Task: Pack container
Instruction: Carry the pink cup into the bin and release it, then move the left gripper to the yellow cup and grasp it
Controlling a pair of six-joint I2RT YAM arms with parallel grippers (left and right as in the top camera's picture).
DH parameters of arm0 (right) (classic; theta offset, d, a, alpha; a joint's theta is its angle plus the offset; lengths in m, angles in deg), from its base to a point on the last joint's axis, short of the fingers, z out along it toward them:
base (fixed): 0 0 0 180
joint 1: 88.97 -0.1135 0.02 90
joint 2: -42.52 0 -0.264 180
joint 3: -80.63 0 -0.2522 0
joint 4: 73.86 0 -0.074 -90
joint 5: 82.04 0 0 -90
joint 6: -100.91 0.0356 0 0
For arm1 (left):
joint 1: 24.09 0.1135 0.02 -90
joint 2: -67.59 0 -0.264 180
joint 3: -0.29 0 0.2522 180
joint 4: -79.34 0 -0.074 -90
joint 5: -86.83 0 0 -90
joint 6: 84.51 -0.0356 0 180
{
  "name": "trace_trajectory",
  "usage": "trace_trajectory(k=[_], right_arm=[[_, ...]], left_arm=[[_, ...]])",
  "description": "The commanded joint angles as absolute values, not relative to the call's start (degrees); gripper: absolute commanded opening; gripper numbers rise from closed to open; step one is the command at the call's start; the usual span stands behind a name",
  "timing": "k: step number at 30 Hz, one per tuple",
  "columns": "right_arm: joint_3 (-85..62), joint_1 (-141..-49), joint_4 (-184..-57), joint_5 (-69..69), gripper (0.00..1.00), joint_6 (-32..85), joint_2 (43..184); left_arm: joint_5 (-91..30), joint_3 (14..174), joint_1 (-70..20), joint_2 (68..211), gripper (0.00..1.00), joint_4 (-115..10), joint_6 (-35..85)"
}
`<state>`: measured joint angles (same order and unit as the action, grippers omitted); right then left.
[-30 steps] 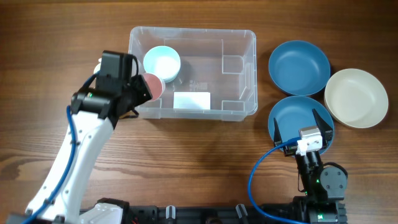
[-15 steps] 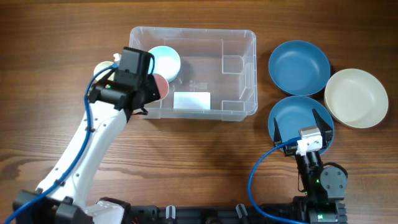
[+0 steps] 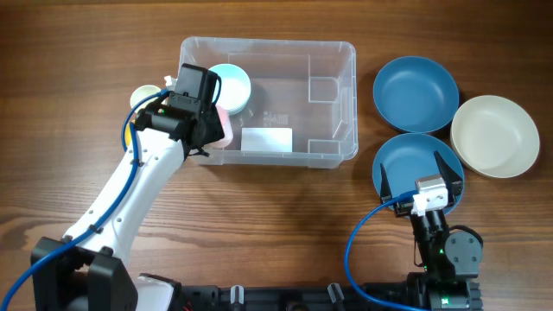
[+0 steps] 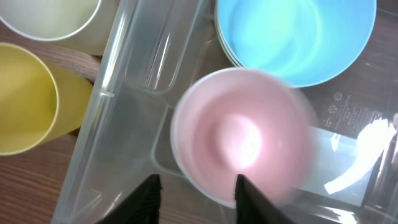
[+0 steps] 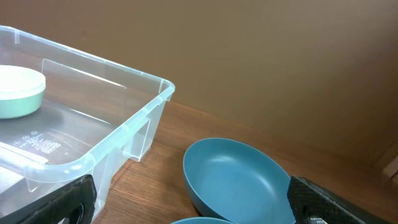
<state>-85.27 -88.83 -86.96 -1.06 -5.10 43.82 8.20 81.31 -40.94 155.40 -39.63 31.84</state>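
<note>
The clear container stands at the upper middle, with a white label on its bottom. A light-blue bowl lies in its far left corner. My left gripper hangs over the container's left front corner, open. Just beyond its fingers a pink cup shows blurred inside the container wall, below the light-blue bowl. My right gripper is open and empty over a blue bowl; in the right wrist view it looks at the container.
A yellow cup and a cream cup stand outside the container's left wall. A second blue bowl and a cream bowl lie right of the container. The blue bowl also shows in the right wrist view.
My left arm has lowered the pink cup over the container's left front corner. Its fingers have come apart and the cup has left them. The right arm has not moved.
</note>
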Motion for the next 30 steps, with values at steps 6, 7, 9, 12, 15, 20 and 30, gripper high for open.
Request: trace_trajectory(k=[6,7,9,12,15,20,30], right_arm=[[-85.3,-89.1,-86.8,-2.0,1.00,-5.6,43.9],[-85.3,-89.1,-86.8,-2.0,1.00,-5.6,43.9],[-85.3,-89.1,-86.8,-2.0,1.00,-5.6,43.9],[-85.3,-89.1,-86.8,-2.0,1.00,-5.6,43.9],[-85.3,-89.1,-86.8,-2.0,1.00,-5.6,43.9],[-85.3,-89.1,-86.8,-2.0,1.00,-5.6,43.9],[-85.3,-89.1,-86.8,-2.0,1.00,-5.6,43.9]], left_arm=[[9.3,82.8,-41.0,154.8,0.43,-39.8,31.4],[9.3,83.0,-41.0,154.4,0.43,-39.8,31.4],[9.3,83.4,-41.0,153.7,0.43,-39.8,31.4],[9.3,84.3,-41.0,152.3,0.43,-39.5,31.4],[9.3,84.9,-41.0,151.0,0.43,-39.2,31.4],[14.8,90.1,-38.9,146.3,0.45,-33.5,34.4],[5.5,91.1,-13.0,142.9,0.60,-25.7,42.0]])
